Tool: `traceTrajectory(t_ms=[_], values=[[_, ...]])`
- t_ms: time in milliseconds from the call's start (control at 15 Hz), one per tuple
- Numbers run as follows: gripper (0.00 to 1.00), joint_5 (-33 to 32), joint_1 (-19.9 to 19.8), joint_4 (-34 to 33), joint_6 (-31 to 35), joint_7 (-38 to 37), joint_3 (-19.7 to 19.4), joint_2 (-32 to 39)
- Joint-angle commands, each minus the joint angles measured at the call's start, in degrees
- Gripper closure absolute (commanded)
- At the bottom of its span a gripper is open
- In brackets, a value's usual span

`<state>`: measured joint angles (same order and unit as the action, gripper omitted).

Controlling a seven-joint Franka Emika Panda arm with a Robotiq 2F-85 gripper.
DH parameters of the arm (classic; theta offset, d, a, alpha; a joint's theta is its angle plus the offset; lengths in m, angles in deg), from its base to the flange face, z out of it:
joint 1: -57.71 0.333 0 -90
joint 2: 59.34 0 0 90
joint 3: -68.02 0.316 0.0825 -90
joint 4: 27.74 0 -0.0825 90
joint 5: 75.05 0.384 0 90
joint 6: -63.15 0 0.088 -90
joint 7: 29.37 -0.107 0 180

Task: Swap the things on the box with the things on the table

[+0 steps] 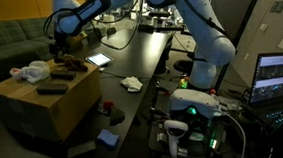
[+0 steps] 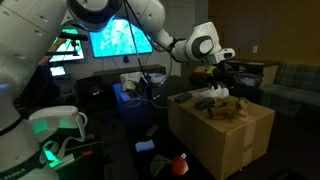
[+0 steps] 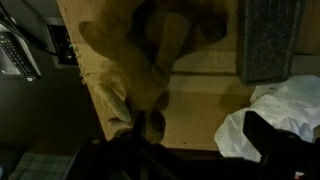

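A cardboard box [image 1: 43,104] [image 2: 222,138] carries a brown soft thing [image 1: 70,64] [image 2: 224,106] [image 3: 140,55], a white crumpled bag [image 1: 31,71] [image 3: 275,115] and two dark flat pads [image 1: 52,89] [image 3: 270,40]. On the black table lie a white cloth [image 1: 132,84], a tablet [image 1: 98,60], a small red thing [image 1: 108,108] [image 2: 180,163] and a blue block [image 1: 108,137] [image 2: 145,147]. My gripper [image 1: 57,50] [image 2: 222,72] [image 3: 200,130] hovers over the box top. It is open and empty, with bare cardboard between the fingers, the brown thing to one side and the bag to the other.
A green sofa [image 1: 4,43] stands behind the box. A laptop [image 1: 280,77] and lit screens [image 2: 115,38] stand by the robot base [image 1: 189,111]. Cables and clutter lie at the table's far end [image 1: 153,23].
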<state>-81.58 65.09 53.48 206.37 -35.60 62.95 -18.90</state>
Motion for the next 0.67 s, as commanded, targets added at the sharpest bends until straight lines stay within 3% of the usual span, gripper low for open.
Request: traceTrajectory(t_ms=[0, 600], values=[[0.00, -0.9, 0.2, 4.9, 2.3, -0.7, 0.7, -3.8], [0.00, 1.7, -1.4, 7.7, 1.6, 2.3, 5.3, -2.4]])
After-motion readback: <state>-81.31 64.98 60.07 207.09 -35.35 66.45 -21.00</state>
